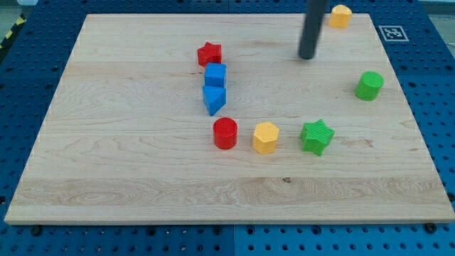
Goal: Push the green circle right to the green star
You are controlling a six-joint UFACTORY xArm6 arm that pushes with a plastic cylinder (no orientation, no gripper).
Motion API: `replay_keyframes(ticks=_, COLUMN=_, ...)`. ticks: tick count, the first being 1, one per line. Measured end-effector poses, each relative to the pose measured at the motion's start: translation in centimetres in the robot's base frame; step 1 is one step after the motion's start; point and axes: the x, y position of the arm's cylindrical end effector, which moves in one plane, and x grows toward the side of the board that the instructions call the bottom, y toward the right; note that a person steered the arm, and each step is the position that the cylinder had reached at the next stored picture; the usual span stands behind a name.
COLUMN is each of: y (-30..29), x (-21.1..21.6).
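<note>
The green circle [369, 85] stands near the board's right edge, upper half. The green star [316, 137] lies lower and to the left of it, apart from it. My tip [307, 56] touches the board at the view's top, left of and above the green circle and well above the green star, touching no block.
A yellow hexagon [266, 137] sits just left of the green star, a red circle [225, 133] left of that. A red star [209, 54], blue cube [215, 75] and blue triangle [213, 97] form a column. Another yellow block [340, 16] sits at the top right. Wooden board [128, 178].
</note>
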Motion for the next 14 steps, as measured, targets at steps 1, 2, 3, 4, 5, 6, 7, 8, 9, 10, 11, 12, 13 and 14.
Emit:
replay_keyframes(ticks=1, y=7.7, x=1.1)
replay_keyframes(ticks=2, y=9.1, x=4.3)
replay_keyframes(ticks=3, y=9.0, x=7.3)
replay_keyframes(ticks=4, y=8.7, x=8.4)
replay_keyframes(ticks=5, y=8.3, x=8.8)
replay_keyframes(ticks=6, y=7.1, x=8.8)
replay_keyframes(ticks=7, y=6.1, x=8.8)
replay_keyframes(ticks=8, y=5.3, x=8.8)
replay_keyframes(ticks=9, y=4.6, x=8.8)
replay_keyframes(ticks=10, y=4.5, x=8.8)
replay_keyframes(ticks=11, y=4.5, x=8.6)
replay_keyframes(ticks=12, y=4.4, x=7.5)
replay_keyframes(ticks=13, y=4.4, x=7.4)
replay_keyframes(ticks=14, y=3.7, x=7.4)
